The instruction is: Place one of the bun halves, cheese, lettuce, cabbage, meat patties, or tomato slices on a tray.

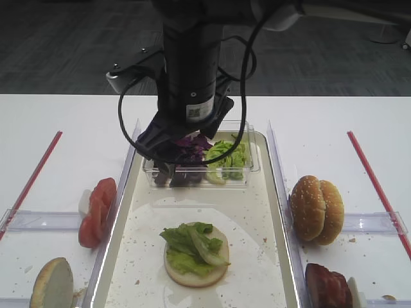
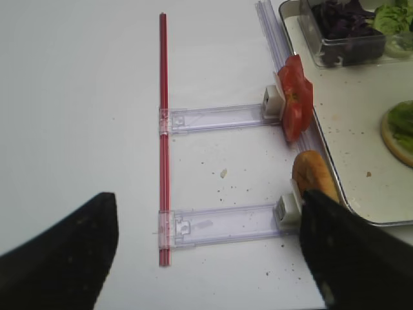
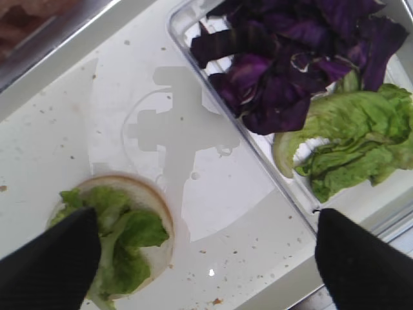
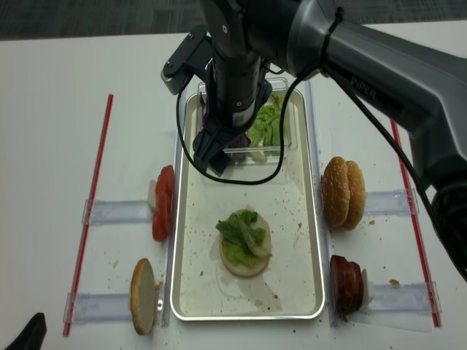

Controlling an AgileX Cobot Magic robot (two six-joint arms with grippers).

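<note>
Centrally on the white bench [image 1: 70, 122] sits the tray [image 1: 276, 212], a long shallow rectangle with a silvery rim and a cream floor speckled with crumbs. At its upper end stands a clear plastic tub [image 1: 247, 168] holding dark purple shredded cabbage [image 3: 290, 58] beside ruffled green lettuce [image 3: 361, 135]. Lower center on the tray floor lies 1 pale round bun base [image 1: 196, 273], topped with more green leaf.

Right of the tray, 2 golden sesame-seeded bun halves [image 1: 316, 208] stand on edge, with glossy dark reddish meat patties [image 1: 327, 287] below them. Left of the tray stand red tomato slices [image 1: 96, 212] in a row, and another bun half [image 1: 52, 283] sits at the lower left.

The right gripper [image 3: 206, 258] hangs over the tub's near end, its black fingers [image 3: 361, 258] wide apart and holding nothing. The left gripper [image 2: 206, 258], low in its wrist view, likewise has its dark fingers [image 2: 64, 252] spread and empty.
</note>
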